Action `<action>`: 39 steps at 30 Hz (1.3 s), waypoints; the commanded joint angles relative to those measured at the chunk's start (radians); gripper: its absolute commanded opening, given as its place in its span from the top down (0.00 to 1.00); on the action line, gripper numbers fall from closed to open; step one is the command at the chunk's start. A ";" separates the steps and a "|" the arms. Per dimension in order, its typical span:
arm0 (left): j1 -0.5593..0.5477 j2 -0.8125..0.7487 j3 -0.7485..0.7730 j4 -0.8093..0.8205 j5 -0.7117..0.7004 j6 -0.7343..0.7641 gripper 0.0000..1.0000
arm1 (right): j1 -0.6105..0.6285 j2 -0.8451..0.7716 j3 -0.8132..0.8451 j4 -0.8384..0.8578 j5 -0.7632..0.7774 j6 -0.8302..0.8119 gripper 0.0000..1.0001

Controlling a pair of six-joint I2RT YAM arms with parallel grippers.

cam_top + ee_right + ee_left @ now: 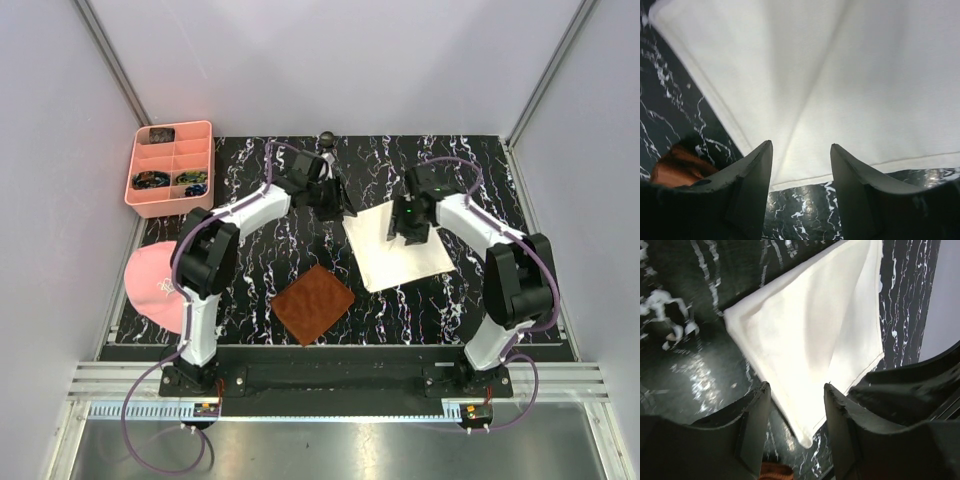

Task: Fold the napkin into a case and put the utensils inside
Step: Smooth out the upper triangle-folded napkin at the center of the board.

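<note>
The napkin (pixel 398 264) lies flat on the bench (pixel 470 300), right of centre. The left claw (pixel 797 390) hangs by its left corner and the right claw (pixel 801 147) over its far part, both with jaws apart, empty. Best pinch matching corners, then fold evenly.

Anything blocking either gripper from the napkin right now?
Nothing visible. The napkin lies spread out. The left gripper is open above one corner and the right gripper is open above an edge, with no object between fingers and cloth. The brown mat lies apart from it, off to the side.
</note>
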 commanded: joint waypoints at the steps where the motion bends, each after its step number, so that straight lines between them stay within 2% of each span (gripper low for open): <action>1: -0.014 0.062 0.088 0.019 -0.012 0.024 0.53 | -0.109 -0.051 -0.051 0.088 -0.140 -0.002 0.43; 5: -0.016 0.088 0.106 -0.001 -0.040 0.018 0.53 | -0.172 -0.050 -0.094 0.114 -0.139 -0.032 0.45; 7: -0.019 0.098 0.100 0.000 -0.051 0.012 0.58 | -0.184 -0.055 -0.137 0.136 -0.153 -0.019 0.48; 10: -0.020 0.121 0.094 0.008 -0.048 -0.008 0.62 | -0.187 -0.058 -0.209 0.197 -0.147 0.036 0.58; 14: -0.020 0.155 0.114 0.014 -0.049 -0.017 0.67 | -0.187 -0.051 -0.315 0.330 -0.203 0.131 0.63; 18: -0.011 0.143 0.126 0.014 -0.075 0.000 0.67 | -0.174 -0.046 -0.414 0.450 -0.289 0.241 0.65; 20: -0.003 0.126 0.132 0.011 -0.092 0.017 0.63 | -0.173 -0.041 -0.433 0.498 -0.306 0.278 0.65; 24: 0.026 0.091 0.134 -0.021 -0.109 0.037 0.55 | -0.175 -0.003 -0.373 0.498 -0.289 0.235 0.64; 28: 0.043 0.057 0.111 -0.032 -0.104 0.053 0.53 | -0.178 0.008 -0.298 0.418 -0.277 0.166 0.63; 35: 0.046 0.080 0.134 -0.026 -0.014 0.032 0.65 | -0.174 -0.107 -0.248 0.364 -0.301 0.096 0.57; 37: 0.034 0.066 0.113 -0.015 0.006 0.020 0.69 | -0.178 -0.112 -0.225 0.338 -0.272 0.088 0.44; 39: 0.017 0.042 0.065 -0.001 -0.002 0.017 0.73 | -0.206 -0.086 -0.156 0.302 -0.261 0.071 0.41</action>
